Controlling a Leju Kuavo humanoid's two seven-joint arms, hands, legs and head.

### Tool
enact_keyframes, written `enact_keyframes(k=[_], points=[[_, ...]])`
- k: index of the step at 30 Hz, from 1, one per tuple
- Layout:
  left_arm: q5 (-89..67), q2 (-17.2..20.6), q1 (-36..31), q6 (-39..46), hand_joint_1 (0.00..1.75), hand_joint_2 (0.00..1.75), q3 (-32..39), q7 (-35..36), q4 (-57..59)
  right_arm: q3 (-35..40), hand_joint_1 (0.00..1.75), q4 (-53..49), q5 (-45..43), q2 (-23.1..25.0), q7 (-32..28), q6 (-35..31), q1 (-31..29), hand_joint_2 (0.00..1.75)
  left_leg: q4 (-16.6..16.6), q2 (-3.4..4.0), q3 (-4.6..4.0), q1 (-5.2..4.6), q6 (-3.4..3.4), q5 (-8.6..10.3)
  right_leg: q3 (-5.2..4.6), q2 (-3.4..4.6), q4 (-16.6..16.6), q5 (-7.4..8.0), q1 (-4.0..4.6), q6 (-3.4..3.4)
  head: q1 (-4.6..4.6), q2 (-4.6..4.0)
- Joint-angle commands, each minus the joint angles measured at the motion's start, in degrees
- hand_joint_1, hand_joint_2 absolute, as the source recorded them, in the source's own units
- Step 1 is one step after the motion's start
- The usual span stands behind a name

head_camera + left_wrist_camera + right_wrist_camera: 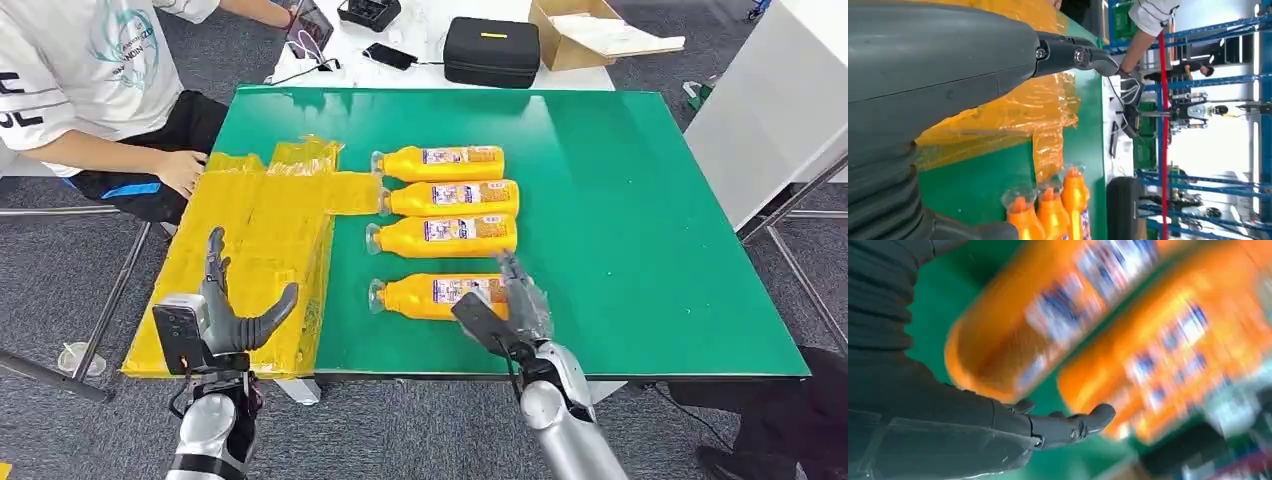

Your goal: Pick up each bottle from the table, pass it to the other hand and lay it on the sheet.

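The right robot hand hovers with fingers spread and holding nothing over the base end of the nearest bottle, which lies on the green desk; three more bottles lie just beyond it; the left robot hand waits wide apart above the yellow sheet; best to close around the bottle's middle, so it stays level for the pass.
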Motion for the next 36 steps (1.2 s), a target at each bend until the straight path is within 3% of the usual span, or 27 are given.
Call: enact_keyframes(k=[1, 11, 22, 31, 32, 33, 34, 35, 36], points=[[0.0, 0.9, -4.1, -0.2, 0.00, 1.75, 1.2, 0.5, 7.2, 6.0, 0.00, 11.5, -0.9, -5.3, 0.4, 4.6, -7.4, 1.75, -0.1, 0.07, 0.33, 0.00, 0.06, -0.06, 0.35, 0.00, -0.1, -0.03, 0.04, -0.09, -0.02, 0.00], [0.9, 0.8, -5.2, -0.8, 0.00, 1.75, 1.4, 0.8, 9.2, 9.3, 0.00, 14.6, 1.1, -6.4, 4.4, 5.3, -10.6, 1.75, -0.1, 0.05, 0.28, 0.01, 0.04, -0.04, 0.28, -0.03, -0.1, -0.02, 0.04, -0.07, -0.02, 0.00], [1.8, 0.8, -5.8, -1.7, 0.00, 1.75, 1.7, 1.1, 10.8, 10.7, 0.00, 14.9, 0.6, -7.1, 4.1, 7.2, -11.9, 1.75, 0.0, 0.05, 0.31, 0.01, 0.04, -0.05, 0.31, -0.03, -0.1, -0.04, 0.04, -0.08, -0.02, 0.00], [2.6, 0.9, -7.4, -2.6, 0.00, 1.75, 1.5, 1.2, 13.6, 13.6, 0.00, 21.3, -1.4, -8.2, 3.7, 12.1, -14.8, 1.75, 0.0, 0.00, 0.26, 0.01, 0.03, 0.00, 0.25, -0.07, -0.1, 0.02, 0.03, -0.02, -0.02, 0.00], [2.7, 0.9, -7.7, -2.7, 0.00, 1.75, 1.4, 1.2, 14.1, 14.0, 0.33, 22.4, -2.4, -8.4, 3.2, 13.1, -15.3, 1.75, -0.1, 0.01, 0.38, 0.03, 0.04, -0.02, 0.38, -0.08, -0.1, 0.01, 0.07, -0.05, -0.02, 0.00], [2.8, 0.9, -7.9, -2.8, 0.00, 1.75, 1.3, 1.2, 14.5, 14.4, 1.52, 22.9, -2.9, -8.7, 2.8, 13.7, -15.5, 1.75, -0.1, 0.03, 0.44, 0.01, 0.05, -0.02, 0.42, -0.06, -0.1, 0.02, 0.04, -0.05, -0.02, 0.00], [2.9, 0.9, -8.1, -2.8, 0.00, 1.75, 1.3, 1.2, 14.9, 14.7, 1.47, 23.3, -3.6, -9.0, 2.4, 14.3, -15.6, 1.75, 0.0, 0.01, 0.43, 0.02, 0.03, -0.01, 0.39, -0.06, -0.1, 0.02, 0.04, -0.03, 0.00, 0.00], [3.1, 0.9, -8.3, -2.8, 0.00, 1.75, 1.2, 1.2, 15.5, 15.2, 1.71, 23.4, -4.3, -9.4, 1.6, 15.1, -15.6, 1.75, -0.1, -0.03, 0.52, 0.03, 0.06, 0.00, 0.52, -0.13, -0.1, 0.02, 0.07, -0.06, -0.02, 0.00], [3.2, 1.0, -8.6, -2.8, 0.00, 1.75, 1.1, 1.2, 16.0, 16.1, 1.75, 23.7, -5.1, -10.1, 1.0, 16.3, -15.8, 1.75, -0.1, 0.00, 0.59, 0.04, 0.07, 0.00, 0.59, -0.14, -0.2, 0.03, 0.08, -0.10, 0.00, 0.00]])
